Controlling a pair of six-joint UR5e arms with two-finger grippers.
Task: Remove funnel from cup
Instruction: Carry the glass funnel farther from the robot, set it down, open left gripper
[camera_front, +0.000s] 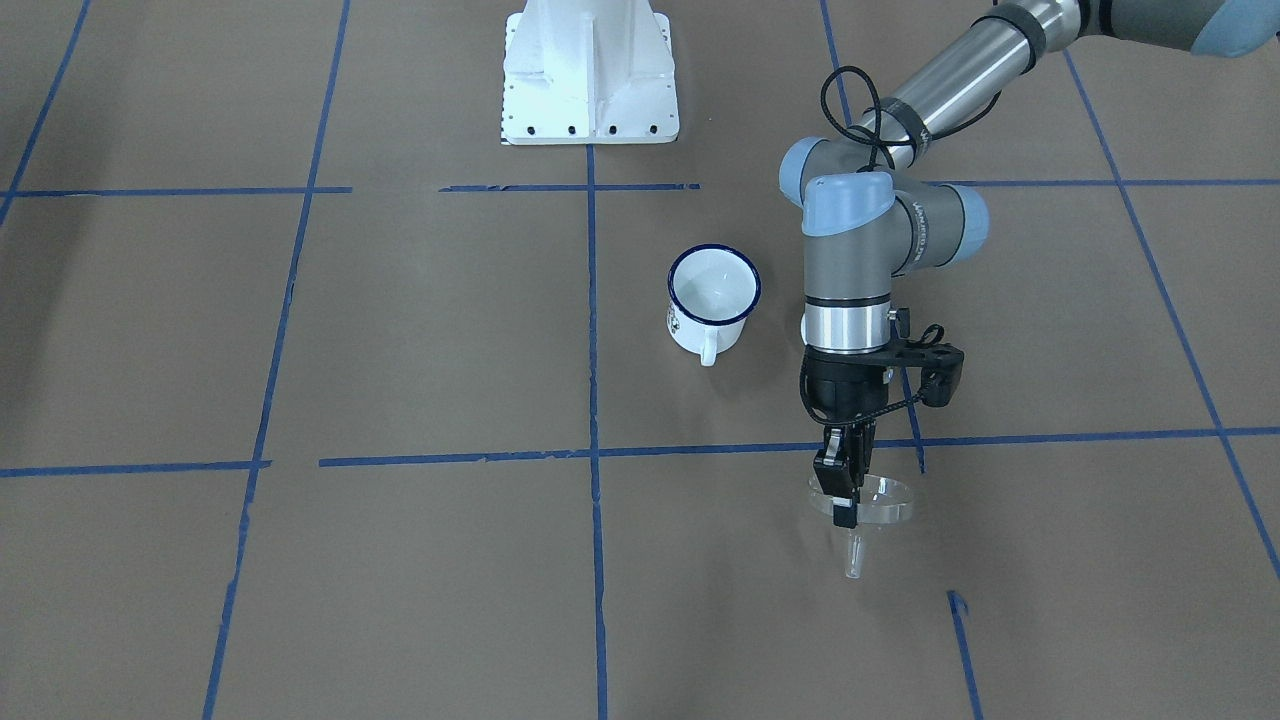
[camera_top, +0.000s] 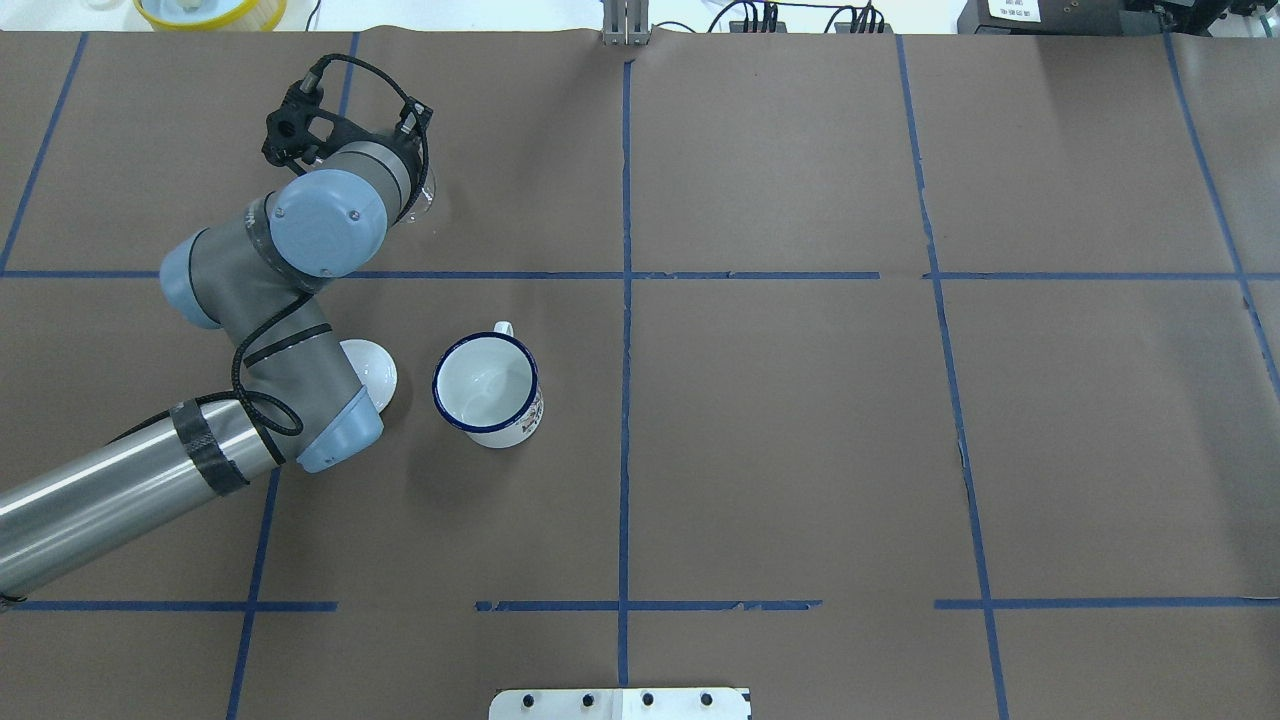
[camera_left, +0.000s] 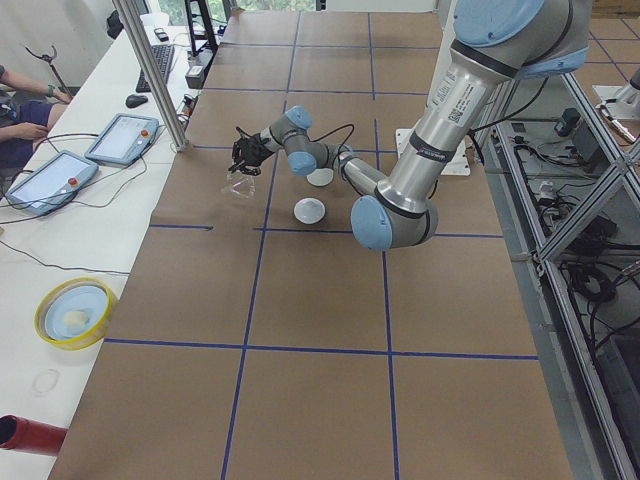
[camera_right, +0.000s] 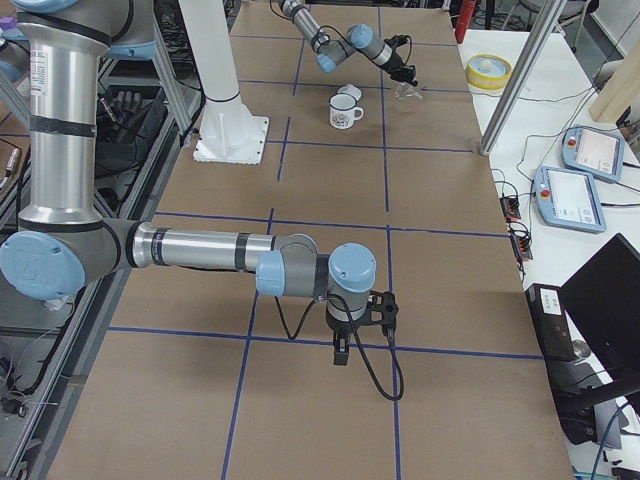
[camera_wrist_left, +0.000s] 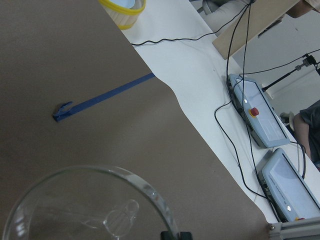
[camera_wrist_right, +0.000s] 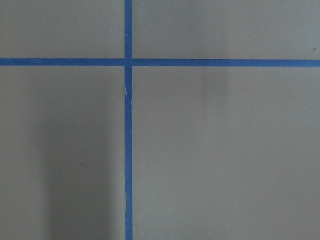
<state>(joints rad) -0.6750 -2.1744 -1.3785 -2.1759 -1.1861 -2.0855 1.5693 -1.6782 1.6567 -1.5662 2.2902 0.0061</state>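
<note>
The cup (camera_front: 712, 295), a white mug with a dark blue rim, stands upright and empty near the table's middle; it also shows in the overhead view (camera_top: 487, 385). My left gripper (camera_front: 845, 510) is shut on the rim of the clear funnel (camera_front: 875, 505), holding it off to the side of the cup with its spout pointing down. In the left wrist view the funnel (camera_wrist_left: 85, 210) fills the lower left. My right gripper (camera_right: 341, 355) hangs over bare table far from the cup, and whether it is open or shut I cannot tell.
A round white lid (camera_top: 372, 368) lies next to the cup, partly under my left arm. The white robot base (camera_front: 590, 70) is behind. A yellow ring (camera_left: 75, 312), control tablets (camera_left: 50, 180) and a metal post (camera_left: 150, 70) stand beyond the table's far edge.
</note>
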